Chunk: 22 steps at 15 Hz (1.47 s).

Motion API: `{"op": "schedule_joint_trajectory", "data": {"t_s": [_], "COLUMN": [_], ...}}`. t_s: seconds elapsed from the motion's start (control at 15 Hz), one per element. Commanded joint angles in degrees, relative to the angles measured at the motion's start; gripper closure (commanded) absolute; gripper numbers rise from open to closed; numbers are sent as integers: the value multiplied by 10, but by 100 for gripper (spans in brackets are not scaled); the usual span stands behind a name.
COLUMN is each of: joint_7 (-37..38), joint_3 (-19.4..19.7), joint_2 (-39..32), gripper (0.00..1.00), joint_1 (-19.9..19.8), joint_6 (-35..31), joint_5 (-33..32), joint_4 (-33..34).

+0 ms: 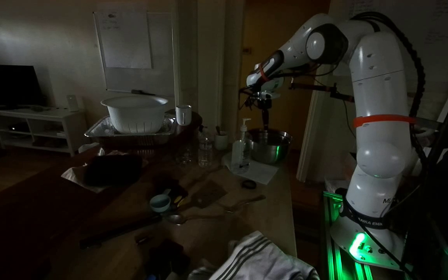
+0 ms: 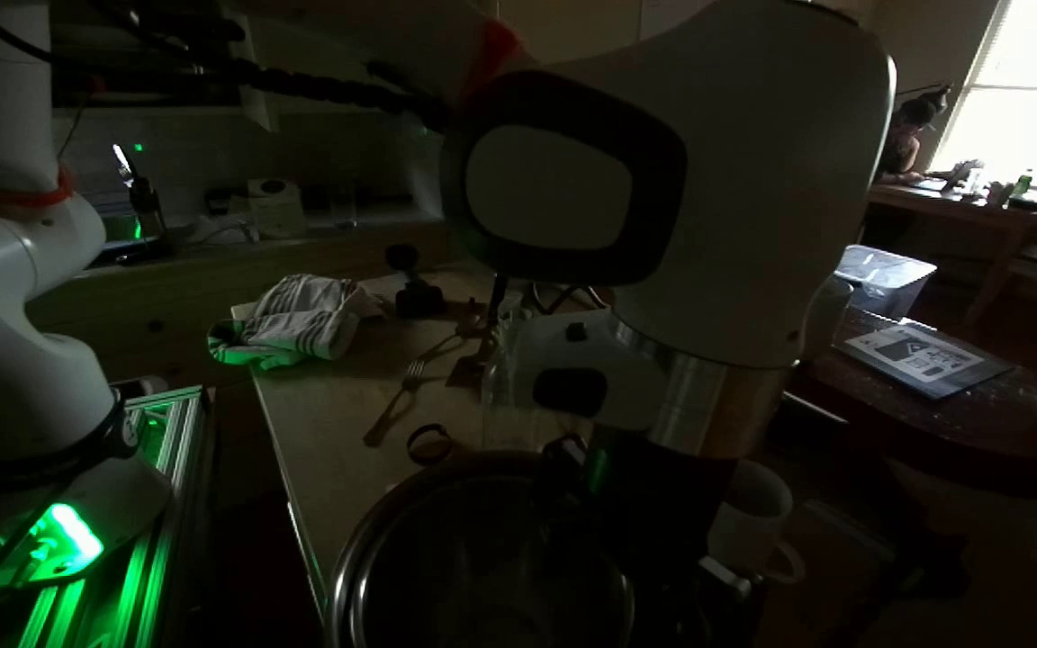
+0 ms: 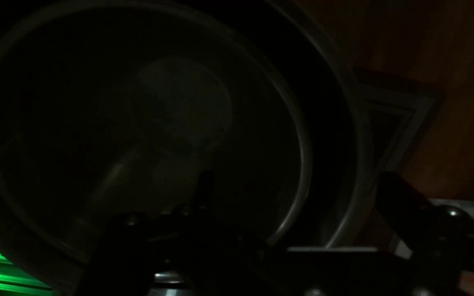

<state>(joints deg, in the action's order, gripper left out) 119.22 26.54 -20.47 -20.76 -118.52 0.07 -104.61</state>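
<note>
Hovering with its fingers wide apart, the claw (image 3: 297,177) overhangs the rims of nested bowls (image 1: 270,152) beneath it, one finger over their inside, while a pump bottle (image 1: 241,154) stands near it.

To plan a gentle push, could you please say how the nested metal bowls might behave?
The nested metal bowls may be slippery, given their smooth, shiny walls. The gap between rims suggests the inner bowl could shift inside the outer one.
</note>
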Motion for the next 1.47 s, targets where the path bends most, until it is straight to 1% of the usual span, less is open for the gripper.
{"op": "schedule_joint_trajectory", "data": {"t_s": [0.0, 0.33, 0.53, 0.67, 0.73, 0.8, 0.93, 1.07, 1.13, 1.2, 1.4], "joint_7": [19, 5, -6, -13, -16, -19, -25, -28, -31, -33, -40], "joint_3": [-5, -17, -23, -25, -25, -25, -25, -24, -25, -24, -24], "joint_2": [16, 8, -4, -13, -18, -22, -28, -30, -29, -27, -21], "gripper": [0, 0, 6, 7, 10, 9, 12, 37, 43, 53, 76], "joint_1": [6, 6, 3, 2, 1, 1, 2, 5, 5, 6, 7], "joint_6": [6, -17, -38, -54, -62, -65, -69, -73, -76, -77, -84], "joint_5": [-3, 1, 1, 2, 2, 3, 0, -4, -5, -7, -11], "joint_4": [-24, -33, -35, -33, -32, -31, -31, -35, -37, -38, -41]}}
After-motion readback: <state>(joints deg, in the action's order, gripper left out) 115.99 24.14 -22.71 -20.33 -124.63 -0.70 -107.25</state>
